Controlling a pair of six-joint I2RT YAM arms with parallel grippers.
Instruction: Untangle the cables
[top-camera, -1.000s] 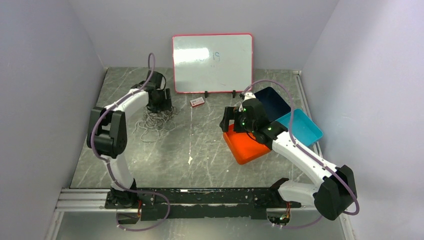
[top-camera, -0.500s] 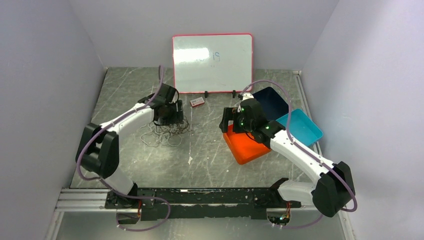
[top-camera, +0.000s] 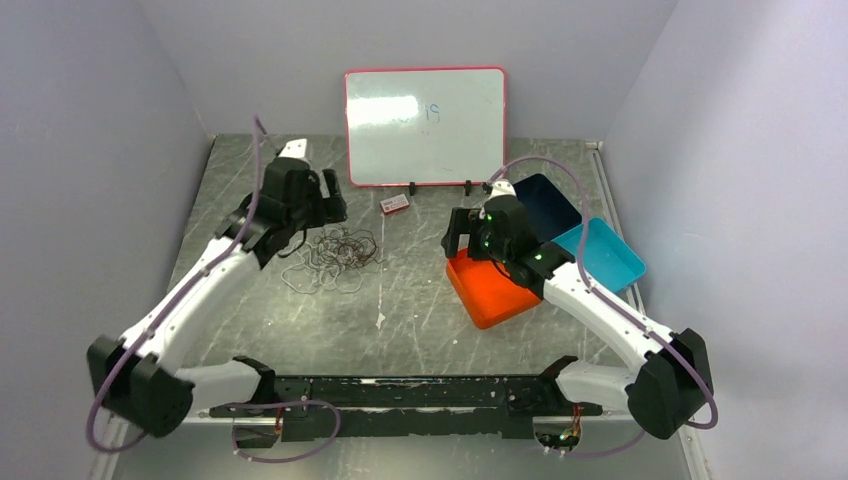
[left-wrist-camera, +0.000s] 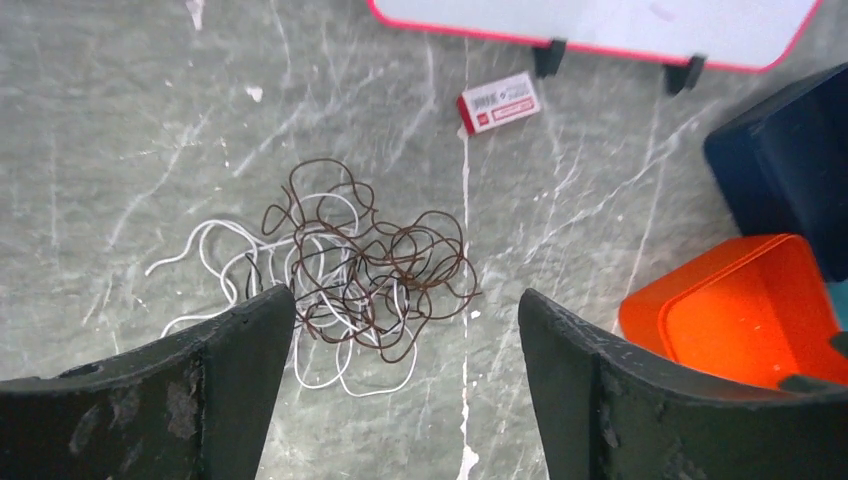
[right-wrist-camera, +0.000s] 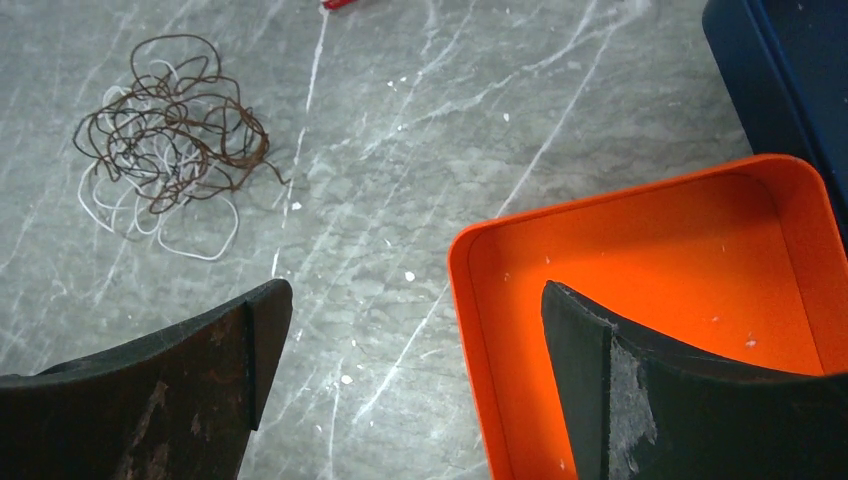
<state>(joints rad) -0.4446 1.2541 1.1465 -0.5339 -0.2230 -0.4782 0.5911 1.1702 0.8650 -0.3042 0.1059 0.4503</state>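
Cables: dark brown and white cables (left-wrist-camera: 360, 285) lie in one tangled heap on the bench (top-camera: 400, 330), toward 10 o'clock, touched by nothing.
Left pincer (left-wrist-camera: 405, 300): apart, empty, above the heap, backing away after letting go of the cables.
Right pincer (right-wrist-camera: 412, 295): wide apart, empty, at the orange tray (right-wrist-camera: 650, 280), 3 o'clock, seemingly kept clear.

Thin dark and white cables (left-wrist-camera: 365, 275), one loose curly tangle, lying flat on the grey table (left-wrist-camera: 100, 120)

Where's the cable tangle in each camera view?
Top external: cables left of centre.
Left wrist: cables in the middle.
Right wrist: cables upper left.
Landmark: orange tray, right of the cables in every view.
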